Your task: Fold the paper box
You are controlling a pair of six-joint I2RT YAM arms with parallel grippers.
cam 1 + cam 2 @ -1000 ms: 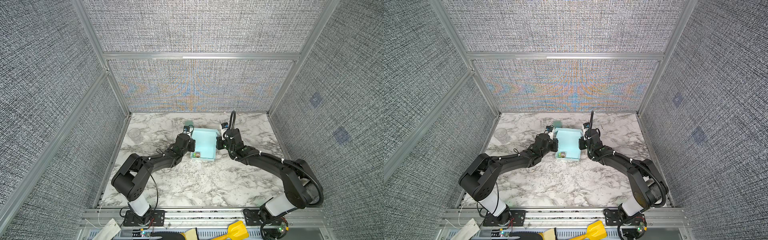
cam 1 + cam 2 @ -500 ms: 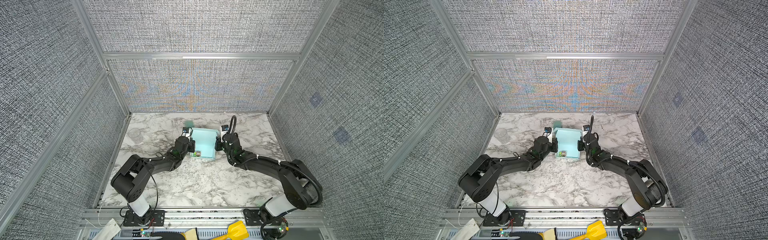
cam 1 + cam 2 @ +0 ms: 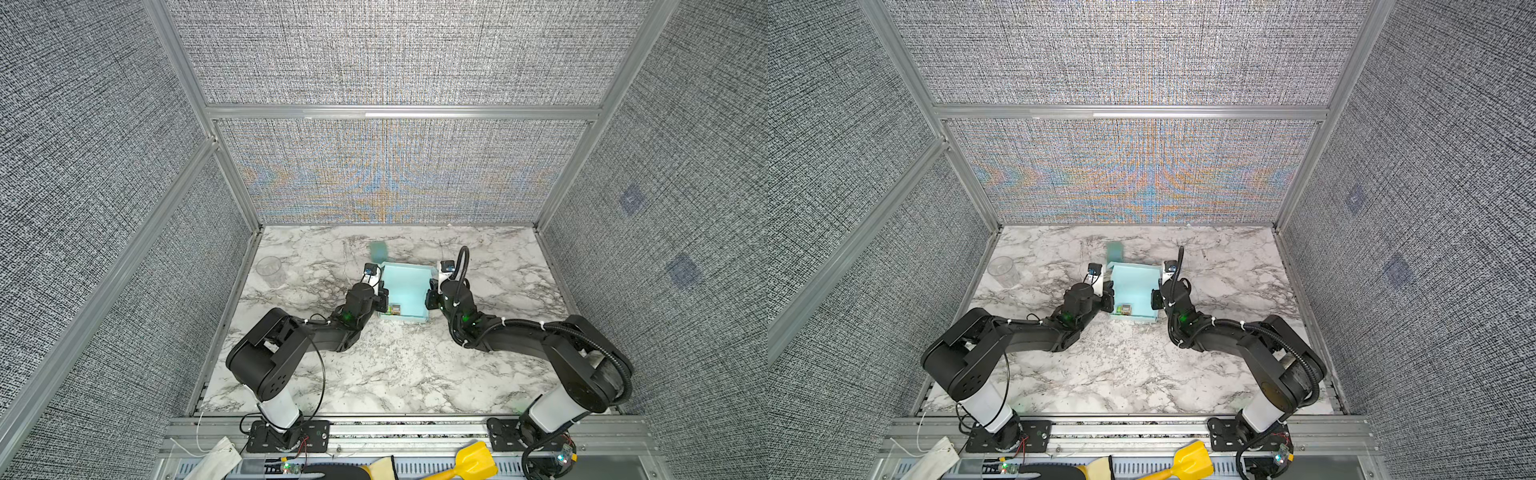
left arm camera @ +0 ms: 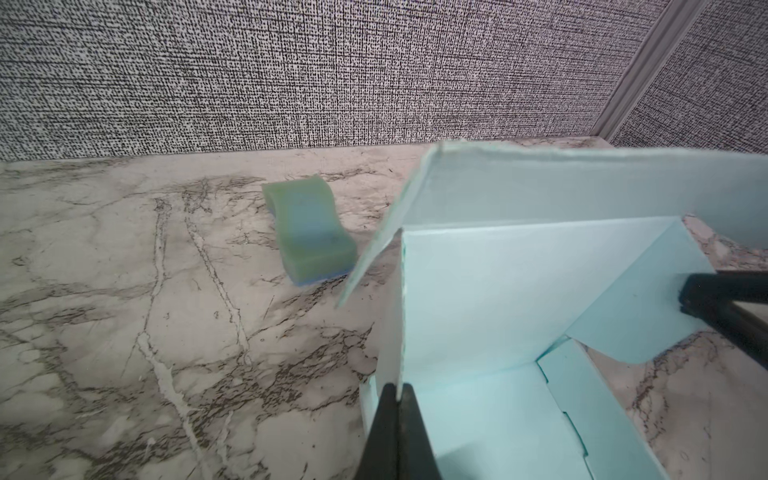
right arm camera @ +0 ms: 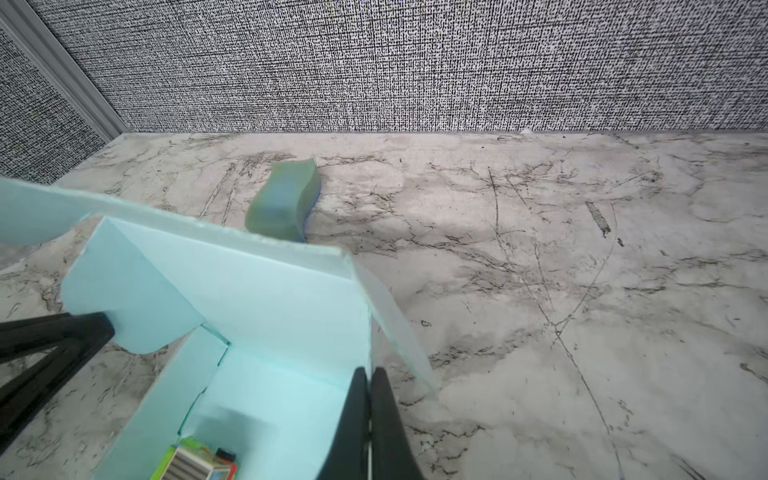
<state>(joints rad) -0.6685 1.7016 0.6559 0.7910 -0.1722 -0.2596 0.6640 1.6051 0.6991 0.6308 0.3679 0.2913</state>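
Note:
The pale blue paper box (image 3: 405, 286) (image 3: 1133, 286) stands part-folded in the middle of the marble table, its walls raised and its top uncovered. My left gripper (image 4: 398, 388) (image 3: 384, 301) is shut on the box's left wall (image 4: 478, 291). My right gripper (image 5: 368, 372) (image 3: 430, 297) is shut on the opposite wall (image 5: 291, 299). A rounded side flap (image 4: 648, 299) (image 5: 124, 291) sticks out at the far corner. A small colourful item (image 5: 195, 463) (image 3: 395, 308) lies on the box floor.
A teal-green wavy strip (image 3: 378, 250) (image 4: 311, 232) (image 5: 282, 203) lies just behind the box, near the back wall. A clear cup (image 3: 270, 268) (image 3: 1003, 270) stands at the table's left. Fabric walls enclose three sides.
Both grippers stay shut on the box walls. The right arm's wrist has shifted slightly toward the box and its forearm has dropped; the box has barely moved.

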